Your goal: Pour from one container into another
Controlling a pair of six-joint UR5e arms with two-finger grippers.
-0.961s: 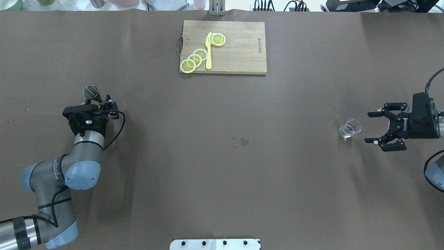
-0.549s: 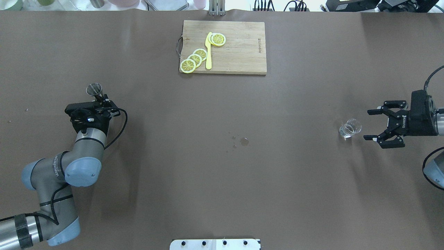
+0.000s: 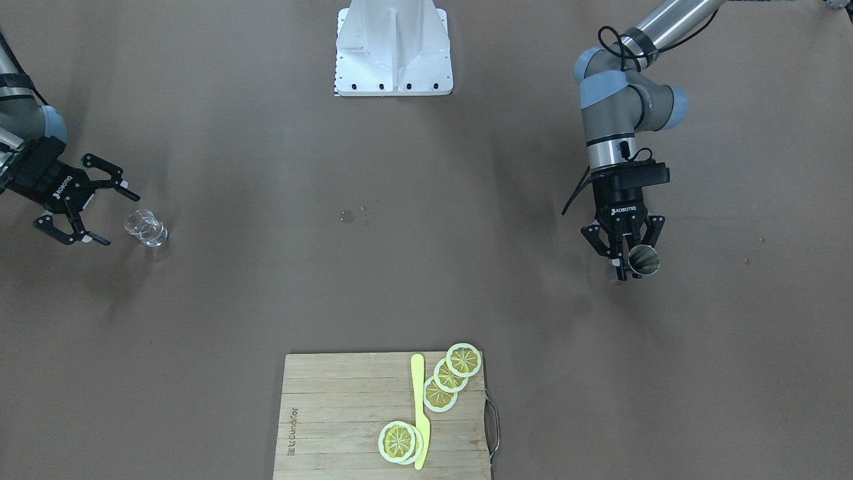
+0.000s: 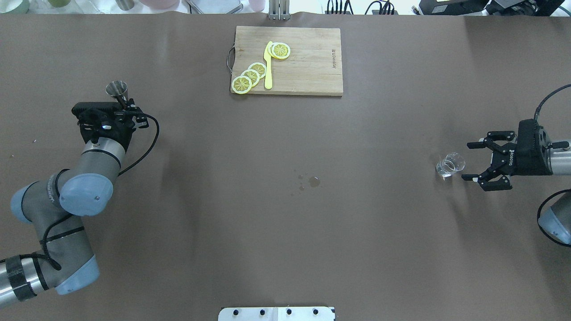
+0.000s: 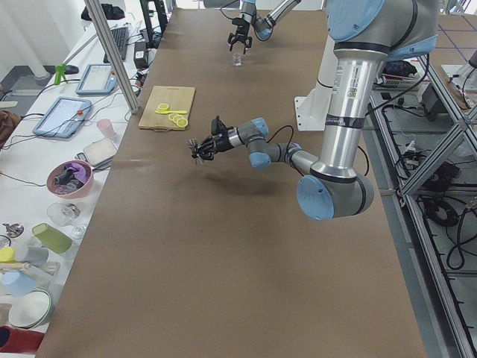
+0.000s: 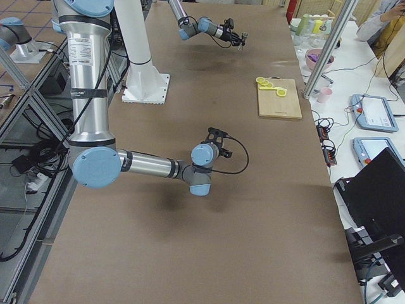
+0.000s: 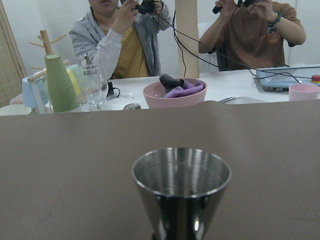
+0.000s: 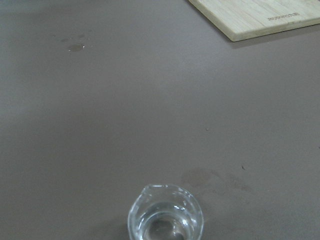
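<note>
The brown tabletop (image 4: 285,232) carries a wooden board (image 4: 312,62) at its far edge, midway between the two arms.

The left tool (image 3: 630,261) lies level, pointing away from the robot at the tabletop's left side. Its fingers are pressed onto the narrow lower part of a steel jigger (image 4: 117,88). The jigger sits right at the fingertips with its open mouth beyond them. In the left wrist view it stands rim-up, and what it holds cannot be told. The left side view shows it held clear of the tabletop, over its own shadow.

The right tool (image 4: 466,161) slants down near the tabletop's right edge, its fingers spread wide and pointing toward the middle. A small glass (image 4: 450,164) with clear liquid in it stands upright on the tabletop just past those fingertips. It is in line with the gap between them but not inside it, and it touches neither finger.

A yellow knife (image 4: 268,67) lies on the board among lemon slices (image 4: 250,76). A few drops (image 4: 314,181) wet the tabletop near its centre, well apart from both tools.
</note>
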